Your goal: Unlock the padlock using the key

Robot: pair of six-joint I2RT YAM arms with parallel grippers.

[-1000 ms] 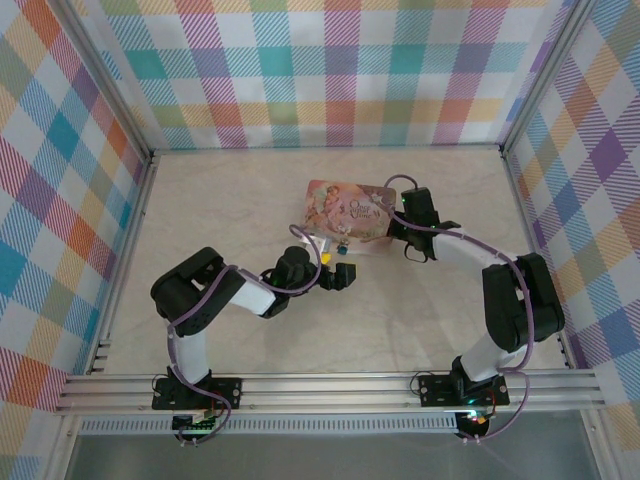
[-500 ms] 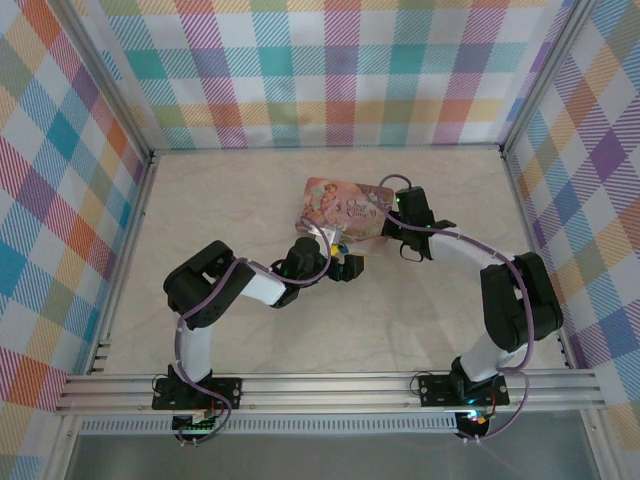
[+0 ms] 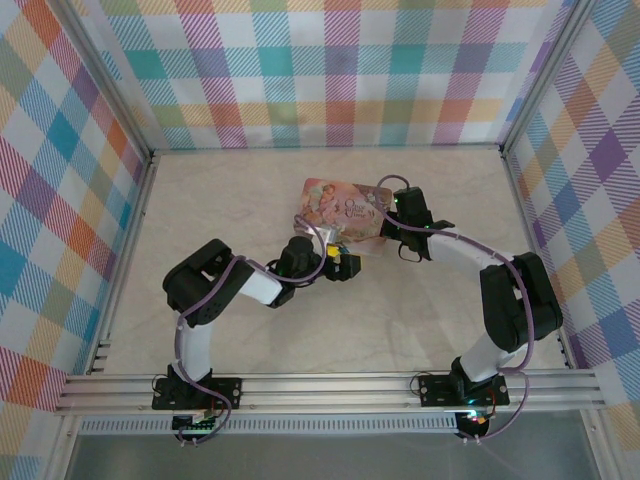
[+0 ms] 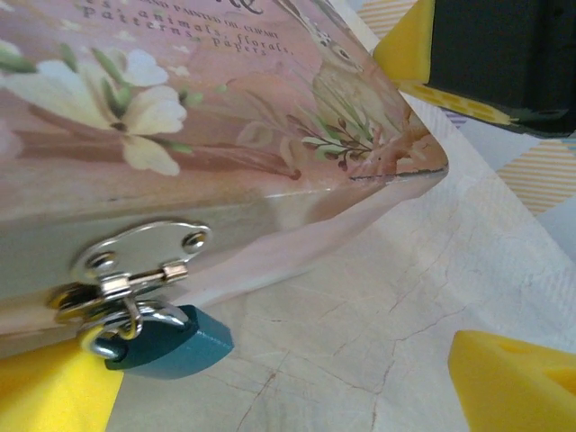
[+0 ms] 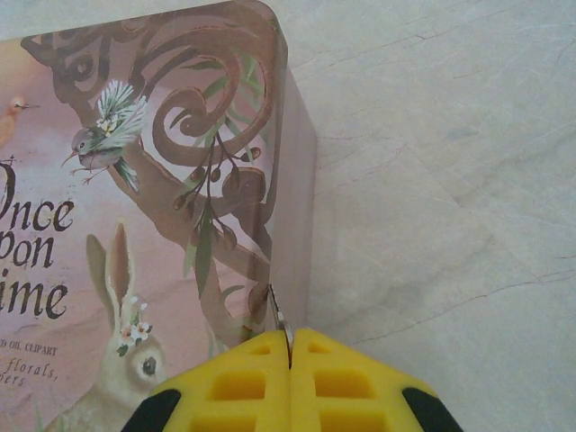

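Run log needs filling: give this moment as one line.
left pincer: open, near padlock | padlock: teal, hanging from hasp of pink box | right pincer: shut on thin metal blade, probably key, at box edge

A pink illustrated box [image 3: 340, 205] lies flat on the marbled table [image 3: 220, 200].

Box [image 3: 345, 205]: on table [image 3: 200, 200], centre, nearer the far edge.
Padlock [image 4: 166, 340]: on hasp [image 4: 135, 261], box's near wall.
Left gripper [image 3: 335, 258]: before that wall, beside padlock.
Key [image 5: 281, 317]: between right gripper [image 5: 290, 351] fingers, at box's right wall.
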